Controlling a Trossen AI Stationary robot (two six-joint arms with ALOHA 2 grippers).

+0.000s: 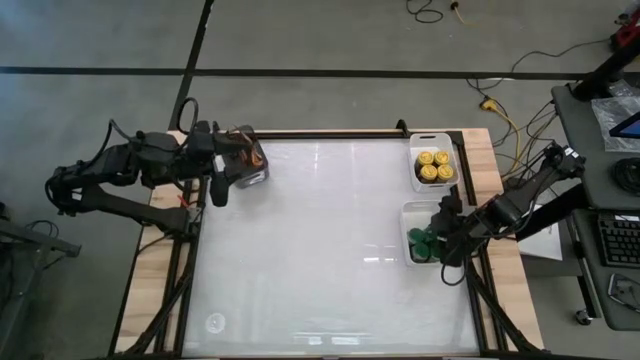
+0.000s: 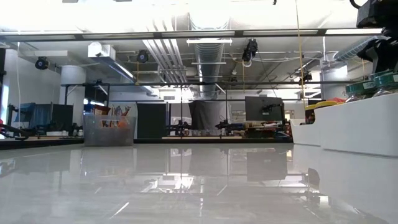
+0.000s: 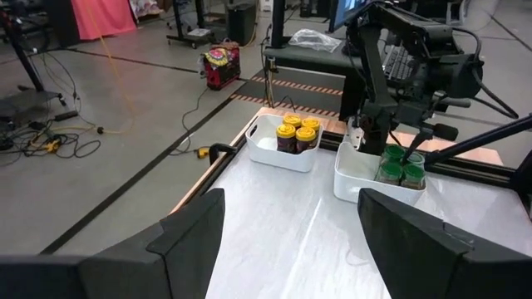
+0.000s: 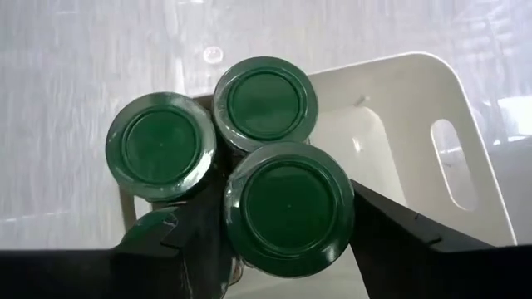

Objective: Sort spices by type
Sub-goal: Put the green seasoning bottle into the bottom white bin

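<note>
Hovering over the near white rectangular tray (image 1: 411, 212), the right gripper (image 4: 287, 218) straddles a green-lidded clear round jar (image 4: 288, 208), fingers either side; whether it pinches, I cannot tell. Yellow-lidded jars (image 1: 434, 166) stand in the far tray (image 1: 430, 139). Left gripper (image 3: 291, 228) waits spread at the table's far left corner.

The table (image 1: 320, 250) was glossy white, framed in pale wood with black rails. Two white trays stood at its right edge. The farther tray (image 1: 432, 142) held clear jars with yellow lids (image 1: 434, 165) and dark contents. The nearer tray (image 4: 416, 124) held jars with dark green lids (image 4: 266, 100). A grey cup (image 1: 250, 165) of brown sticks stood at the far left corner. Both arms were black, as were the right gripper (image 4: 287, 241) and left gripper (image 3: 291, 241). The floor was grey, crossed by dark lines.
</note>
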